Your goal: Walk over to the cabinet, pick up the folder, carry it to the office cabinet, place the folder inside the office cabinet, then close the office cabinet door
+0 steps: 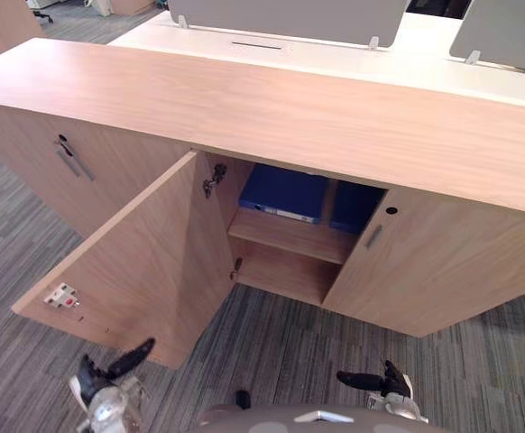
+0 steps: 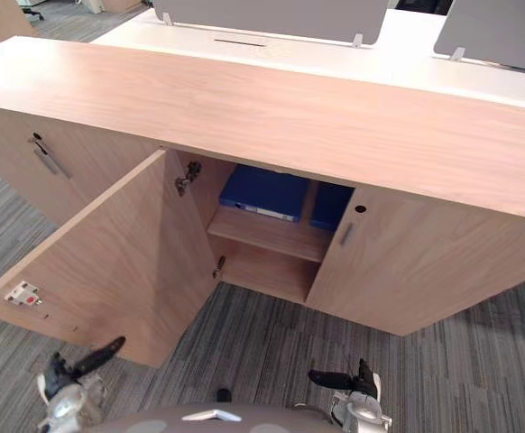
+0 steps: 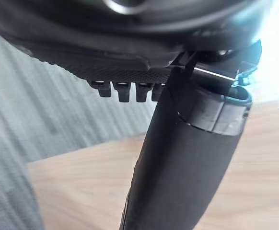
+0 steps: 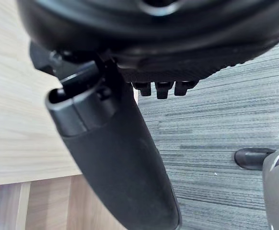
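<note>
I see the blue folder (image 1: 285, 192) lying on the upper shelf (image 1: 290, 236) inside the office cabinet (image 1: 271, 108). The cabinet's left door (image 1: 145, 262) is swung wide open over the carpet (image 1: 290, 352), and its right door (image 1: 425, 262) is closed. My left hand (image 1: 96, 377) and right hand (image 1: 384, 381) hang low in front of the cabinet, clear of it, both relaxed and spread, holding nothing.
</note>
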You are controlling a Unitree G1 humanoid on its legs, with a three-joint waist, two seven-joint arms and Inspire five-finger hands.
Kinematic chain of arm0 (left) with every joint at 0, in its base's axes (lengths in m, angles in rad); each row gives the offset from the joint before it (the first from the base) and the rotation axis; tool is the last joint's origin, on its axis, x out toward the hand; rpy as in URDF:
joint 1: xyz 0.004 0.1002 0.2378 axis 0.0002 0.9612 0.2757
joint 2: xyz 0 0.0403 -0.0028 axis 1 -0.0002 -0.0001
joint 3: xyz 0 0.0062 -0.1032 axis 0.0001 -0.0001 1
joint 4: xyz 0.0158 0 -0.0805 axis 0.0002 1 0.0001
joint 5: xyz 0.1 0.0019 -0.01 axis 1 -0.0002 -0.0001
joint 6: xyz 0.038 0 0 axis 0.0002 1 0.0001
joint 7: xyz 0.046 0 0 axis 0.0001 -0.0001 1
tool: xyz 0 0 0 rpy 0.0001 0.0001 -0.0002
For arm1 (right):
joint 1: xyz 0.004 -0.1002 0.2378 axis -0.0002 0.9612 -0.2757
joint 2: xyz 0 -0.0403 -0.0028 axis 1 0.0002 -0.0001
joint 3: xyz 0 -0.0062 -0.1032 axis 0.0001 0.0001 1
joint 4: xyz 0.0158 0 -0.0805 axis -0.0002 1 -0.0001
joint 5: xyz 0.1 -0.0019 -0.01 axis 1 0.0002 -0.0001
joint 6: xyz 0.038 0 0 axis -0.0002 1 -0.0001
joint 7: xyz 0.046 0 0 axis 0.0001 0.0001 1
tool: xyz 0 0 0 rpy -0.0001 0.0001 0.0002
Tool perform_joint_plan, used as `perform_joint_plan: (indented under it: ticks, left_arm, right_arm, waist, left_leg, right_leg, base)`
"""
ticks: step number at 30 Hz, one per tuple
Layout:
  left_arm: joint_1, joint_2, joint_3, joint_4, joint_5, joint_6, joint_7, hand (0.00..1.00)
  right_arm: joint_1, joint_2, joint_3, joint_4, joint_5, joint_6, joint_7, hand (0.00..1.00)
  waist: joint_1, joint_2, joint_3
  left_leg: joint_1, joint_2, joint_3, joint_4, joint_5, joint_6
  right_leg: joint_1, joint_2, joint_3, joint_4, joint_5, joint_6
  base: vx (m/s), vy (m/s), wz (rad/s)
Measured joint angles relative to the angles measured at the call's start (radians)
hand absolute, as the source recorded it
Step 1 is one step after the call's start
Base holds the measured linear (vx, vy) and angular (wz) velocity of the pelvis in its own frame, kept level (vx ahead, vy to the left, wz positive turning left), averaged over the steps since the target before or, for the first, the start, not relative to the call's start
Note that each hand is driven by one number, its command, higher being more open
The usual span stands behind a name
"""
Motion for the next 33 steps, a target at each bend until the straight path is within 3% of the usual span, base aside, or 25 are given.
perform_joint_plan:
  ticks: [4, 18, 25, 33]
  left_arm:
    - [-0.047, 0.06, -0.018, -0.061, -0.006, -0.042, -0.01, 1.0]
    - [-0.008, 0.072, -0.062, -0.169, -0.007, -0.05, -0.044, 1.0]
    - [0.124, 0.022, -0.14, -0.338, -0.03, -0.053, -0.075, 1.0]
    - [0.27, -0.032, -0.273, -0.482, -0.087, -0.061, -0.161, 1.0]
  right_arm:
    - [-0.014, -0.002, 0.004, 0.0, 0.0, -0.001, 0.005, 1.0]
    - [0.023, -0.006, 0.041, 0.0, 0.0, -0.004, 0.024, 1.0]
    - [0.041, -0.006, 0.04, 0.0, 0.0, -0.003, 0.035, 1.0]
    - [0.025, 0.004, 0.041, 0.0, -0.001, -0.005, 0.049, 1.0]
  waist:
    - [0.009, 0.001, 0.001]
    - [0.03, -0.013, -0.001]
    - [0.041, -0.018, -0.004]
    - [0.07, -0.001, 0.002]
  left_leg:
    - [0.01, -0.002, -0.007, 0.005, 0.0, 0.0]
    - [0.014, 0.009, 0.018, -0.001, 0.002, -0.001]
    - [0.006, 0.0, 0.015, 0.0, 0.007, 0.006]
    - [0.014, -0.013, 0.016, 0.0, 0.012, 0.013]
  right_leg:
    - [0.013, 0.0, 0.02, 0.0, 0.004, -0.007]
    - [0.009, 0.002, 0.09, -0.008, 0.006, -0.013]
    - [0.009, -0.002, 0.088, -0.026, 0.015, 0.0]
    - [0.017, -0.013, 0.091, -0.022, 0.021, 0.009]
  base:
    - [0.04, -0.002, 0.13]
    - [-0.08, -0.004, -0.06]
    - [0.0, 0.003, 0.03]
    - [-0.01, 0.005, 0.01]
